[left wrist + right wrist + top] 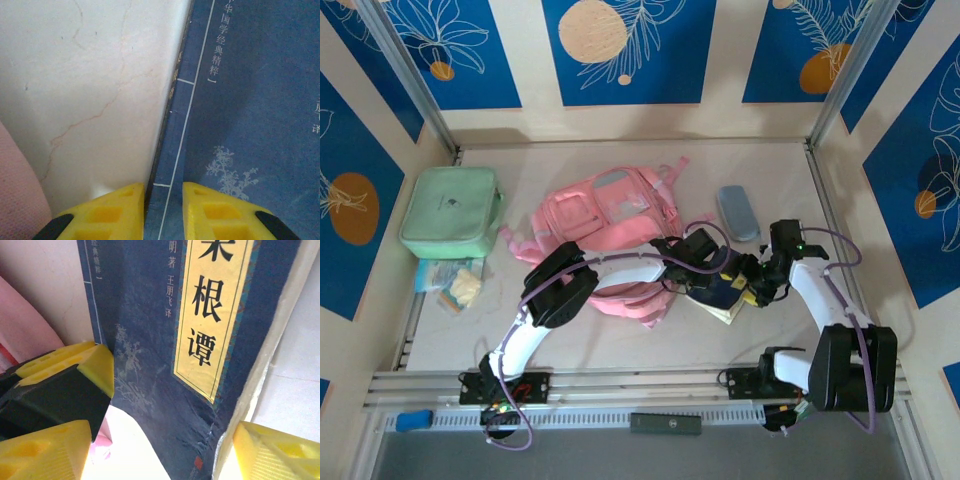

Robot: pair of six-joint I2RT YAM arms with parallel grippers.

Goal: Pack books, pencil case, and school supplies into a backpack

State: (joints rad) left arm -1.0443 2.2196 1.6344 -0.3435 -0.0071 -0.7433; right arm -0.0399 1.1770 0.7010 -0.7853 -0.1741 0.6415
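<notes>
**A:** Jaws first. The left gripper [164, 212] has its jaws set close, astride the spine edge of the upper of the books [720, 296]. Whether they actually pinch it, I cannot tell.

**B:** And the right gripper [160, 440]?

**A:** Its jaws stand wide, one on either side of the cover's lower end, and neither visibly touches it.

**B:** Where does everything lie?

**A:** The books sit on the desk [620, 350] at about four o'clock from its centre. The pink backpack [610, 215] lies flat around the centre, reaching toward twelve. The pencil case [738, 213] is out at two o'clock, apart from both. A mint green bag [450, 212] sits at nine o'clock.

**B:** So which step is this?

**A:** I judge it to be the pick-up of a book, early in the packing, since the pencil case lies unpacked on the desk.

**B:** What does the next move call for?

**A:** It needs a sure hold on a thin, flat thing, probably with one edge raised so the jaws can close across it. Then comes a lift and a carry toward ten o'clock, to the backpack. I cannot tell whether its mouth is open.

**B:** Any writing?

**A:** The yellow label [215, 315] shows large dark characters, "根谭", with the one above cut off. A small pale column beside it ends in "译". By the spine, another pale column reads "国学经典精粹". The mark on the green bag is too small to read.
</notes>
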